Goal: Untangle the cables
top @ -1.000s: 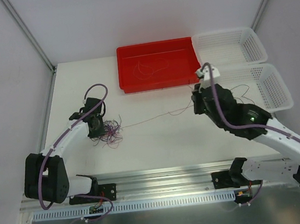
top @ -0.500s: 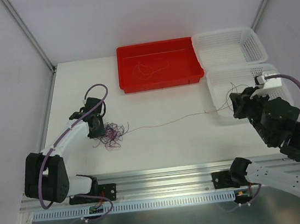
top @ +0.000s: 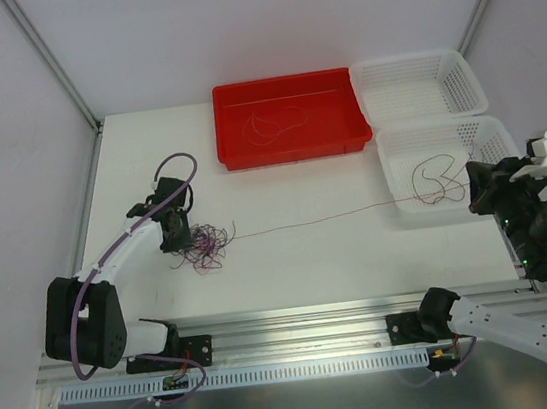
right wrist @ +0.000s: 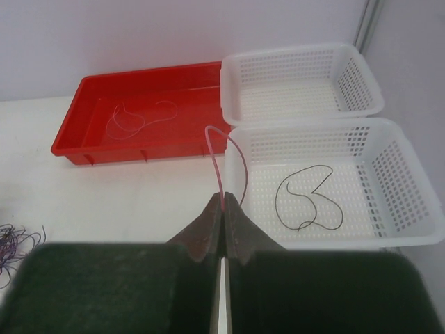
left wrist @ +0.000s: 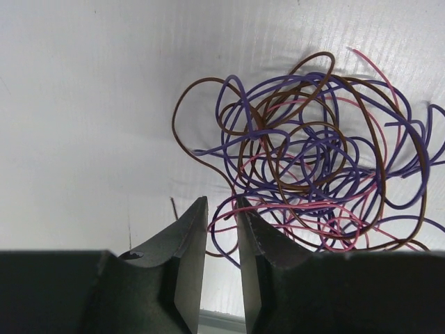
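Observation:
The cables point(top: 201, 246) lie in a small knot of purple, brown and pink strands point(left wrist: 320, 160) on the white table. My left gripper point(top: 178, 232) rests at the knot's left edge. Its jaws point(left wrist: 221, 205) stand narrowly open, with a few loops crossing the gap, not pinched. One reddish strand point(top: 336, 216) runs taut from the knot across the table to my right gripper point(top: 482, 195). That gripper point(right wrist: 224, 202) is shut on the strand point(right wrist: 217, 156) and hangs beside the near white basket.
A red tray point(top: 292, 154) at the back holds one loose strand point(right wrist: 139, 118). Two white baskets stand at the right: the near one point(top: 491, 135) holds a black cable point(right wrist: 309, 198), the far one point(top: 416, 60) looks empty. Walls and frame posts close both sides.
My right arm has swung right and up, drawing the reddish strand out of the knot until taut. The left gripper stayed at the knot.

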Controlling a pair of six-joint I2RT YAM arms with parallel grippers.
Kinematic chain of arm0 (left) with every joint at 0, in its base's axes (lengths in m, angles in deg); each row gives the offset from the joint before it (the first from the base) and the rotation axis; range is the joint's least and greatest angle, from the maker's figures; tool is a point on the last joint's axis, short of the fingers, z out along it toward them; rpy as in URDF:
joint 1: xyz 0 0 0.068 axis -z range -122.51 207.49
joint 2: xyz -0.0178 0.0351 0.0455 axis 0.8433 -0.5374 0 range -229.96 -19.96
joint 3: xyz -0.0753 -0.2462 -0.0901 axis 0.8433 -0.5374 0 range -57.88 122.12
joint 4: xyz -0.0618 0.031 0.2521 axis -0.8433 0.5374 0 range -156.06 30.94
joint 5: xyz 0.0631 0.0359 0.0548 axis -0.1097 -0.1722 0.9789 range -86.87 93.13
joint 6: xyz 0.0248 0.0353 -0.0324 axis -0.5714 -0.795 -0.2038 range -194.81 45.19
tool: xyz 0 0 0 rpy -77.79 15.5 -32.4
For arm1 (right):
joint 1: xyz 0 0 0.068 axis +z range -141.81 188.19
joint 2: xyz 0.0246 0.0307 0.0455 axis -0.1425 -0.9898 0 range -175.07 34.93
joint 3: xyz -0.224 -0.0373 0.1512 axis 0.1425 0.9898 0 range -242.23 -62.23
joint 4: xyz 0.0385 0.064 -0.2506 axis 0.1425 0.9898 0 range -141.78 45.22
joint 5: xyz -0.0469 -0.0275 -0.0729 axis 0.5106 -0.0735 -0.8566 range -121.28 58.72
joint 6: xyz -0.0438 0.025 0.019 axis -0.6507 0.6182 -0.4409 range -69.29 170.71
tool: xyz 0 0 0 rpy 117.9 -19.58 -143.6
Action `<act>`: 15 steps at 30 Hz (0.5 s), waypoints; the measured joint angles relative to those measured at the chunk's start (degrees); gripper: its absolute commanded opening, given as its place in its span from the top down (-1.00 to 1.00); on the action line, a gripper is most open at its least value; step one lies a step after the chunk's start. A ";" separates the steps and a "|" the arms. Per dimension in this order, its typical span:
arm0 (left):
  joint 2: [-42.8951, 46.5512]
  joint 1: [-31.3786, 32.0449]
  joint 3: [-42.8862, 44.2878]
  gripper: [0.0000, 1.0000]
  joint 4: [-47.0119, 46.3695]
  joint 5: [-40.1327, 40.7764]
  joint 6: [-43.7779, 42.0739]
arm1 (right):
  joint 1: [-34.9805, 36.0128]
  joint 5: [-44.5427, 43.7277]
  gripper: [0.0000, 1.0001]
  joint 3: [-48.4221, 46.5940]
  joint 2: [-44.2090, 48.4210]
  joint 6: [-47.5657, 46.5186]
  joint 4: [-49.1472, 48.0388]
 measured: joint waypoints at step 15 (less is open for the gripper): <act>-0.22 0.00 0.09 0.51 0.02 -0.09 0.00 | -0.35 12.66 0.99 3.74 -17.14 -0.61 -5.05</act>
